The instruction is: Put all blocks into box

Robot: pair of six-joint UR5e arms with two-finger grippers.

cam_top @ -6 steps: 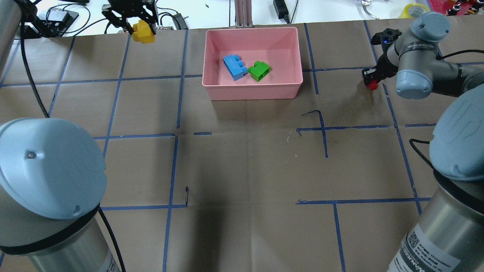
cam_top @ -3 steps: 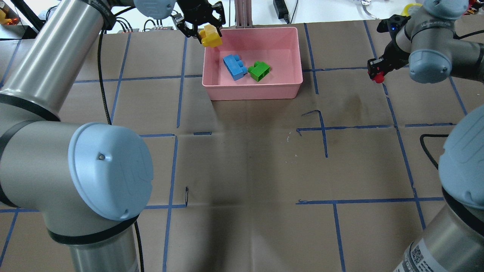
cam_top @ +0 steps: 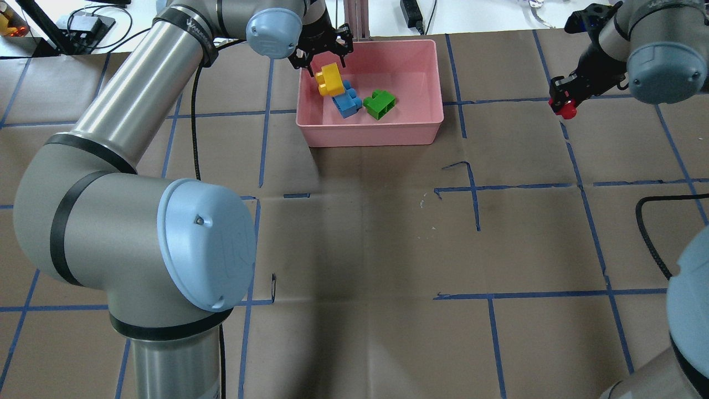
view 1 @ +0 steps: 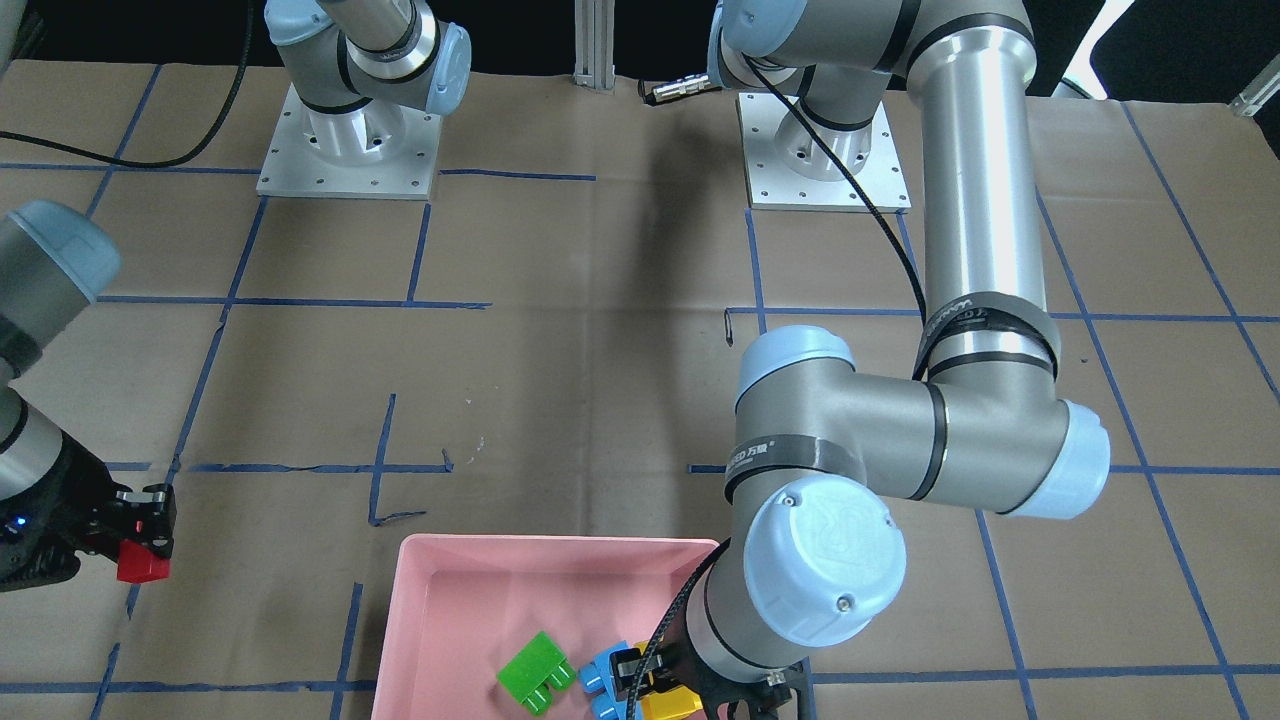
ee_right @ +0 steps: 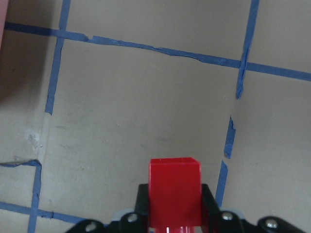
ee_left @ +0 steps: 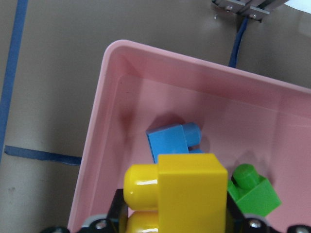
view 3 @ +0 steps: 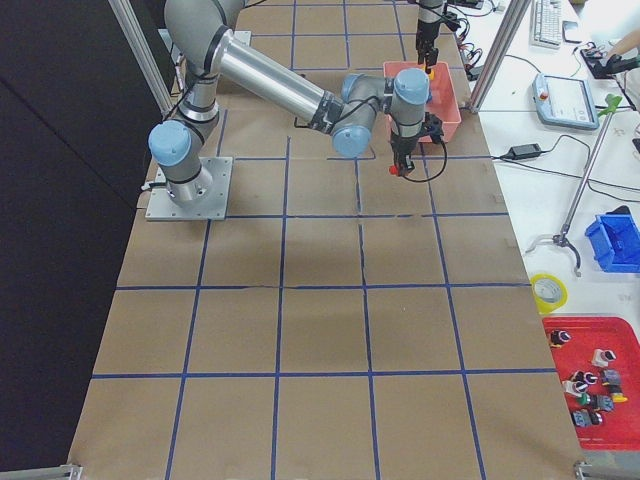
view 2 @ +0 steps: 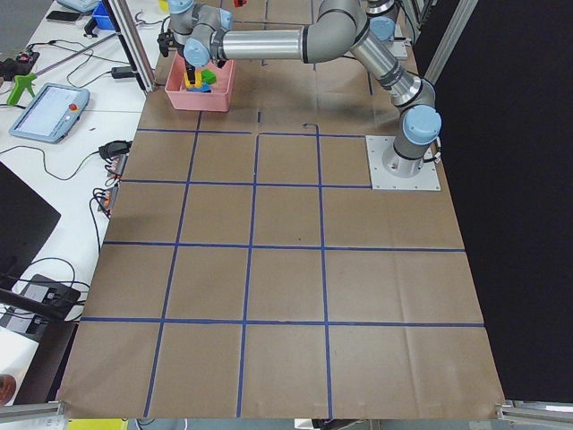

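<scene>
A brown paper-covered surface crossed by blue tape lines stretches away from the robot. Toward its far side on the robot's right, the right tool is clenched on a small red plastic toy brick and holds it clear above the paper, well apart from the shallow rectangular pink plastic box. Inside the box lie a green studded plastic brick and, just beside it on the left, a longer light-blue studded brick. Farther back, over the box's left part, the left tool grasps a yellow studded plastic brick, which hangs tilted above the light-blue brick; whether the two touch cannot be told.
</scene>
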